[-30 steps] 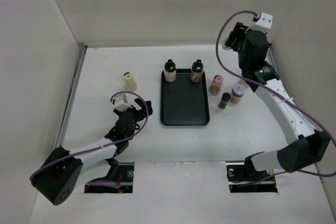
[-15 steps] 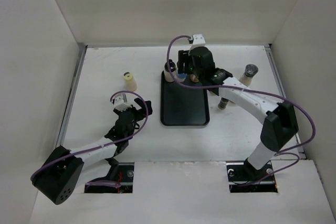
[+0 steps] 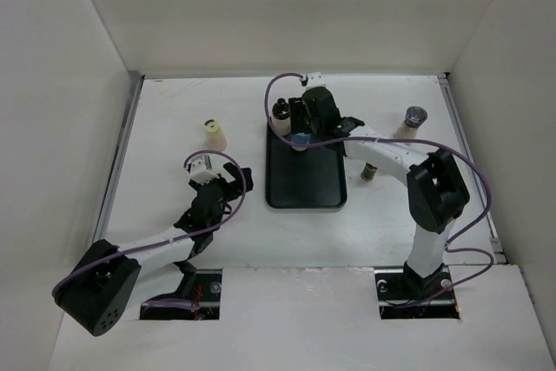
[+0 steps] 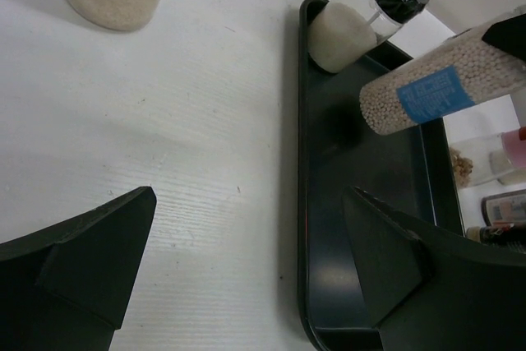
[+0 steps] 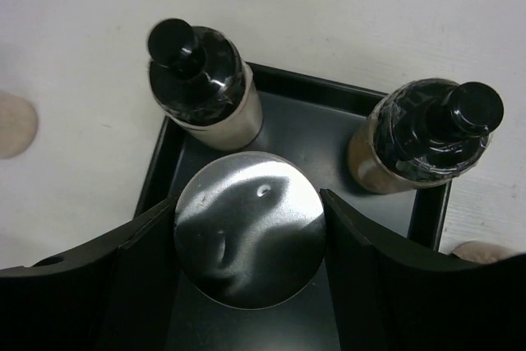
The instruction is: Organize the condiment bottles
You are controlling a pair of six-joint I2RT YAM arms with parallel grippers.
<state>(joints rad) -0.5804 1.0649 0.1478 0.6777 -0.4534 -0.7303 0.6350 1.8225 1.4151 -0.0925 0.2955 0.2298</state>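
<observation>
My right gripper (image 3: 301, 136) is shut on a blue-labelled bottle (image 4: 436, 92) of pale beads, gripped at its silvery lid (image 5: 249, 232) between both fingers. The bottle hangs tilted, low over the back of the black tray (image 3: 304, 182). Behind it on the tray stand a black-capped bottle with white contents (image 5: 201, 84) and a black-capped bottle with brown contents (image 5: 427, 141). My left gripper (image 3: 230, 182) is held open above the table just left of the tray, with nothing between its fingers (image 4: 99, 244). A pale yellow bottle (image 3: 213, 135) stands alone farther left.
A grey-capped bottle (image 3: 415, 119) stands at the back right and a small dark-capped one (image 3: 369, 171) right of the tray. The left wrist view shows a pink-capped bottle (image 4: 514, 150) beyond the tray. My right arm stretches over that group. White walls enclose the table.
My right arm has swung left from the bottles at the right to the back of the tray, carrying the blue-labelled bottle. The left arm has not moved.
</observation>
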